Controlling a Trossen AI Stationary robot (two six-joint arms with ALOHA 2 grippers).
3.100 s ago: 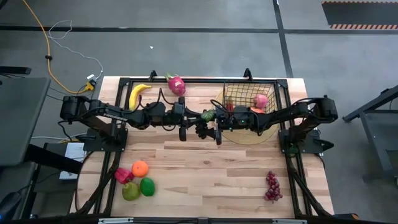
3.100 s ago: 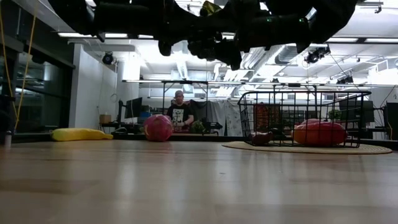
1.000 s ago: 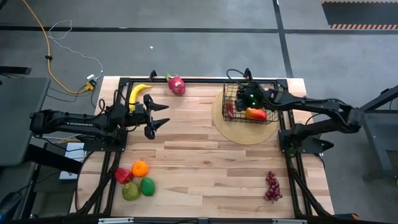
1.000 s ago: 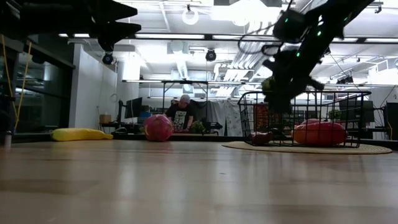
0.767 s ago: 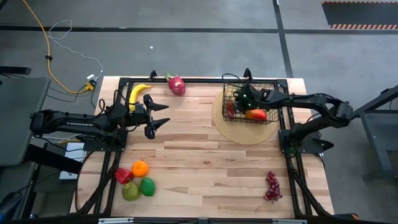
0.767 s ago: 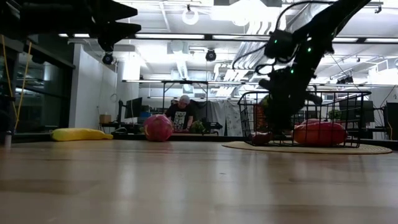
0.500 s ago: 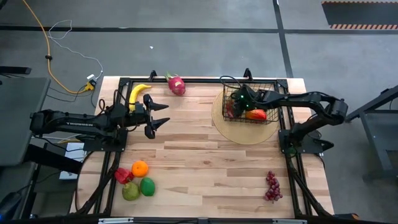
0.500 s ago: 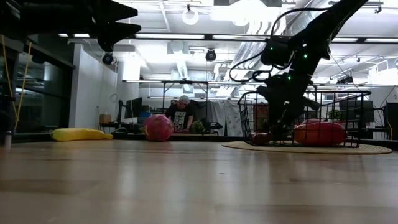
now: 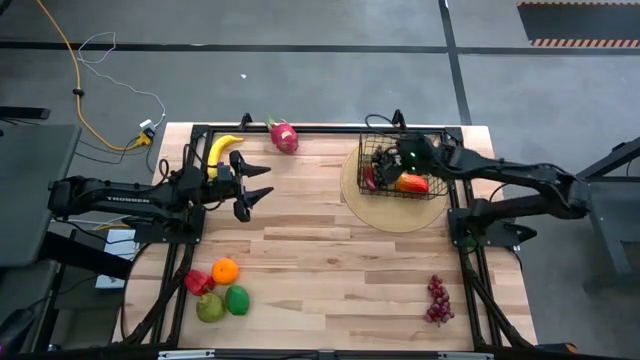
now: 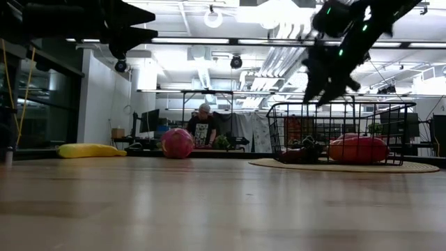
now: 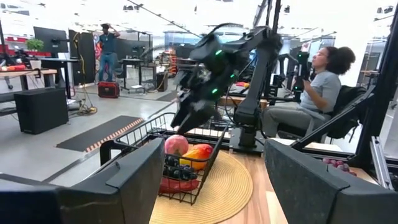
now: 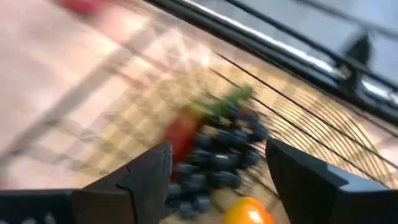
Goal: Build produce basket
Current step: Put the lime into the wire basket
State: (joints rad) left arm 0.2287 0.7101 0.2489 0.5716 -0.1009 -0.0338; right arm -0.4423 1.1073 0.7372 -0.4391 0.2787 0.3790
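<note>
Basket (image 9: 403, 165) of black wire on tan disc (image 9: 395, 212) at table's far right, holding dark berry cluster (image 12: 214, 155), red pepper (image 12: 181, 134) and orange-red fruit (image 9: 411, 183); right gripper (image 10: 322, 85) above it, jaws apart and empty; left gripper (image 9: 262, 187) open, mid-table.

Grey floor (image 9: 300, 80), bright ceiling lights (image 10: 286, 10), desks (image 11: 37, 65) and a seated person (image 11: 320, 93) behind

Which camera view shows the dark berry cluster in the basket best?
The right wrist view: the dark berry cluster shows large near its middle, in the basket. The left wrist view shows it small behind wire; high and low views show only a dark patch.
</note>
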